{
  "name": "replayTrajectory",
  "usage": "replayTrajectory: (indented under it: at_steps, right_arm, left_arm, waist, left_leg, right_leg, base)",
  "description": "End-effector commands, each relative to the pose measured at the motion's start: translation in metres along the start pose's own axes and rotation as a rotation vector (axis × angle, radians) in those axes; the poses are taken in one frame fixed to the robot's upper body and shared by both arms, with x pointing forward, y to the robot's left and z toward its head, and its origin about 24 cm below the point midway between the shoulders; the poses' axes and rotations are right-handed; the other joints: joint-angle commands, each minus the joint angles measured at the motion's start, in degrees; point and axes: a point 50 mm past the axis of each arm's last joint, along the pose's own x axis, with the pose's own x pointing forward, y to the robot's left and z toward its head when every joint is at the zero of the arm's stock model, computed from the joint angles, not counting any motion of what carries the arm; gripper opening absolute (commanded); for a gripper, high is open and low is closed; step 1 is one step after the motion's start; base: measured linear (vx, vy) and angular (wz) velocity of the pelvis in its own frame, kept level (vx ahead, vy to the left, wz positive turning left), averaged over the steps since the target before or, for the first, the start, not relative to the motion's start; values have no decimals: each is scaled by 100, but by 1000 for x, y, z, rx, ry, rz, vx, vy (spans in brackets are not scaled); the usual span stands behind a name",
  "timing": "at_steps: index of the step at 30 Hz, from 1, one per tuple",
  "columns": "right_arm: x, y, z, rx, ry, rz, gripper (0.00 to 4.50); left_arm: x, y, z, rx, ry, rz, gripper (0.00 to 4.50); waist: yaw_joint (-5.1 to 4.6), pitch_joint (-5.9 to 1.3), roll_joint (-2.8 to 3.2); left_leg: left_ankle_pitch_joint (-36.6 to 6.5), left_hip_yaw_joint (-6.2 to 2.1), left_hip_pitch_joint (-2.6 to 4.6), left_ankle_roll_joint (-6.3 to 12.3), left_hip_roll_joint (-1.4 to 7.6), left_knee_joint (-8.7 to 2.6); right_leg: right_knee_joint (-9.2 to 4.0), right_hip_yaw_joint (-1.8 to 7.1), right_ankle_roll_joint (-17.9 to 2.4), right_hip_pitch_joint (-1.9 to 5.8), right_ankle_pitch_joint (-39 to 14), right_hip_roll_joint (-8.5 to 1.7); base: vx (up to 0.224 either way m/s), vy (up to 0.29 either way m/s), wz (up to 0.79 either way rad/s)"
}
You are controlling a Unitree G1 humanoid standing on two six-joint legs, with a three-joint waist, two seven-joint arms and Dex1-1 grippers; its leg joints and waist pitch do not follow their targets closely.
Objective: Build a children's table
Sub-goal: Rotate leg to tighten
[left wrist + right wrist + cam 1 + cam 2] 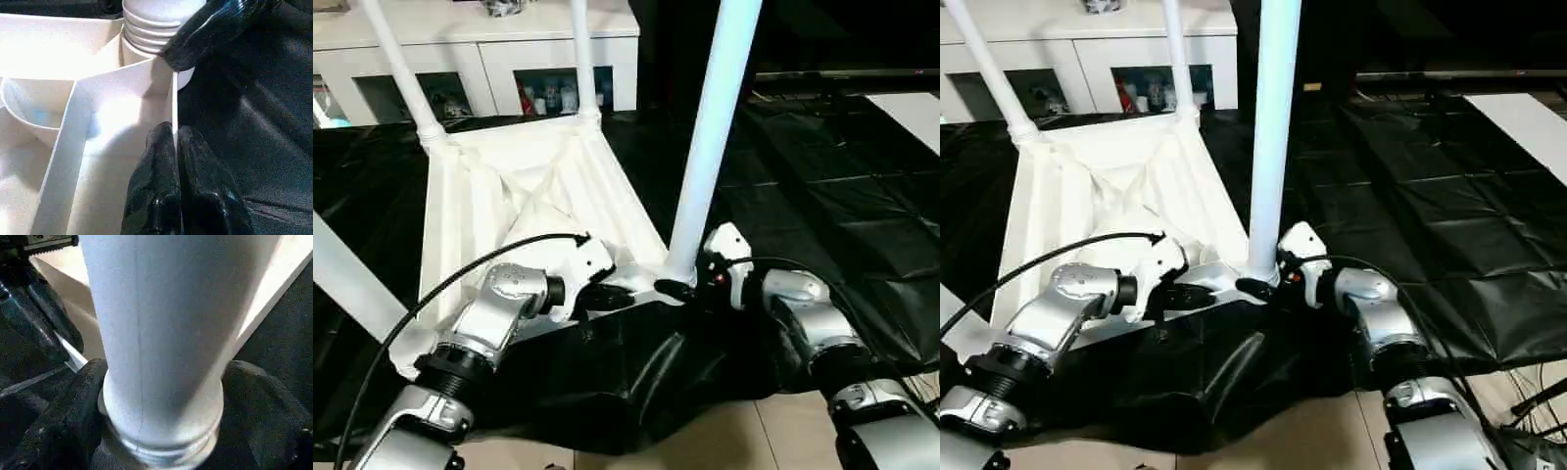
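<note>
Four white legs rise from the children's table (524, 196), which lies upside down on the black-draped surface (822, 196); from our head views the nearest leg (710, 137) stands upright in the near right corner socket. Our left claw (607, 294) sits on the table's near rim, just beside that corner, while our right claw (690, 289) reaches in at the leg's base from the right. Behind, a white cabinet (509, 49) lines the wall. Over to the left wrist view: our left claw's fingers (156, 186) are pressed together, pinching the thin white rim wall (174, 105) between them. Now the right wrist view: our right claw (161, 396) is spread wide, one black finger on each side of the leg's ringed base (161, 431).
</note>
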Motion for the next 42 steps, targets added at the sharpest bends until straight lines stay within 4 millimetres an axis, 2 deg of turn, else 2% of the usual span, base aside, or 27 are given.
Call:
replayTrajectory:
  at_steps: [1, 4, 5, 6, 8, 10, 15, 26, 29, 30, 32, 33, 35, 37, 39, 40, 42]
  right_arm:
    - [-5, -3, 1, 25, -10, 18, 381]
    - [-6, -2, 0, 17, 4, 53, 381]
    - [-6, -2, -1, 17, 8, 60, 356]
    - [-6, -2, -1, 18, 9, 65, 349]
    - [-6, -2, -1, 28, 2, 72, 343]
    - [-5, -1, 0, 35, -11, 80, 307]
    - [-2, 1, 0, 21, -14, 105, 280]
    - [-1, 3, -8, 15, -1, 73, 272]
    - [3, 2, -11, 49, -7, -13, 272]
    - [10, 0, -14, 81, -9, -125, 272]
    - [14, 0, -16, 107, -14, -182, 272]
    - [18, 1, -17, 141, -24, -244, 272]
    - [29, 3, -19, 226, -40, -366, 272]
    - [39, 6, -21, 292, -41, -454, 272]
    - [47, 9, -21, 342, -36, -529, 272]
    - [51, 10, -21, 362, -33, -560, 272]
    - [60, 14, -19, 422, -33, -633, 272]
  left_arm:
    - [1, -7, -11, -31, 33, -60, 0]
    - [-1, -6, -12, -30, 37, -59, 0]
    - [-1, -6, -12, -30, 39, -57, 0]
    - [-2, -6, -13, -30, 41, -56, 0]
    - [-3, -6, -14, -32, 43, -55, 0]
    - [-4, -6, -14, -35, 43, -55, 0]
    - [-4, -6, -16, -36, 51, -59, 0]
    - [-3, -6, -16, -31, 62, -59, 0]
    - [-1, -5, -16, -37, 66, -34, 0]
    - [2, -3, -17, -46, 68, 8, 0]
    - [4, -1, -17, -54, 67, 30, 0]
    - [7, -1, -16, -62, 64, 47, 0]
    - [14, 2, -14, -81, 54, 106, 0]
    - [22, 5, -11, -105, 45, 167, 0]
    - [29, 6, -7, -130, 35, 218, 0]
    - [33, 6, -5, -139, 31, 236, 0]
    - [41, 6, -2, -156, 29, 265, 0]
  waist:
    - [13, -322, -103]
    - [21, -323, -106]
    - [23, -324, -150]
    - [28, -323, -135]
    - [29, -321, -152]
    - [32, -319, -157]
    - [38, -326, -149]
    - [36, -341, -128]
    - [14, -317, -124]
    - [-34, -292, -125]
    - [-71, -272, -127]
    - [-90, -262, -115]
    - [-158, -260, -118]
    - [-186, -251, -88]
    - [-182, -251, -99]
    - [-185, -252, -72]
    - [-186, -255, -65]
  left_leg:
    - [-1178, -50, 51, 531, 168, -339]
    - [-1124, -49, 53, 565, 178, -334]
    - [-1089, -46, 47, 581, 175, -329]
    - [-1077, -51, 49, 577, 179, -332]
    - [-1078, -48, 51, 585, 176, -328]
    - [-1041, -46, 52, 596, 178, -326]
    - [-979, -45, 54, 615, 175, -316]
    - [-916, -46, 57, 632, 170, -301]
    - [-1068, -49, 59, 579, 170, -318]
    - [-1322, -63, 55, 433, 165, -347]
    - [-1570, -85, 58, 298, 158, -378]
    - [-1812, -105, 80, 182, 152, -397]
    - [-2016, -131, 77, 41, 143, -420]
    - [-2190, -136, 109, -15, 143, -425]
    - [-2284, -138, 128, -28, 135, -418]
    - [-2422, -140, 161, -57, 136, -416]
    - [-2451, -155, 140, -72, 136, -437]
  right_leg:
    - [-348, 160, -1460, 250, -912, -243]
    - [-338, 154, -1484, 247, -895, -247]
    - [-334, 153, -1489, 252, -901, -247]
    - [-328, 153, -1496, 251, -908, -252]
    - [-329, 153, -1491, 250, -932, -251]
    - [-326, 153, -1499, 246, -913, -250]
    - [-310, 150, -1549, 250, -776, -249]
    - [-286, 146, -1610, 263, -614, -241]
    - [-315, 151, -1593, 246, -816, -247]
    - [-355, 156, -1502, 235, -1222, -259]
    - [-390, 153, -1374, 238, -1632, -261]
    - [-426, 148, -1239, 228, -2043, -272]
    - [-459, 149, -1077, 206, -2366, -269]
    - [-491, 151, -1025, 158, -2522, -265]
    - [-513, 145, -1000, 150, -2622, -268]
    - [-537, 146, -977, 108, -2680, -263]
    - [-537, 135, -956, 127, -2599, -256]
  base:
    - [0, 0, 0]
    - [0, 0, 0]
    - [0, 0, 0]
    - [0, 0, 0]
    - [0, 0, 0]
    - [0, 0, 0]
    - [0, 0, 0]
    - [0, 0, 0]
    - [0, 0, 0]
    - [0, 0, 0]
    - [0, 0, 0]
    - [0, 0, 0]
    - [0, 0, 0]
    - [0, 0, 0]
    - [0, 0, 0]
    - [0, 0, 0]
    - [0, 0, 0]
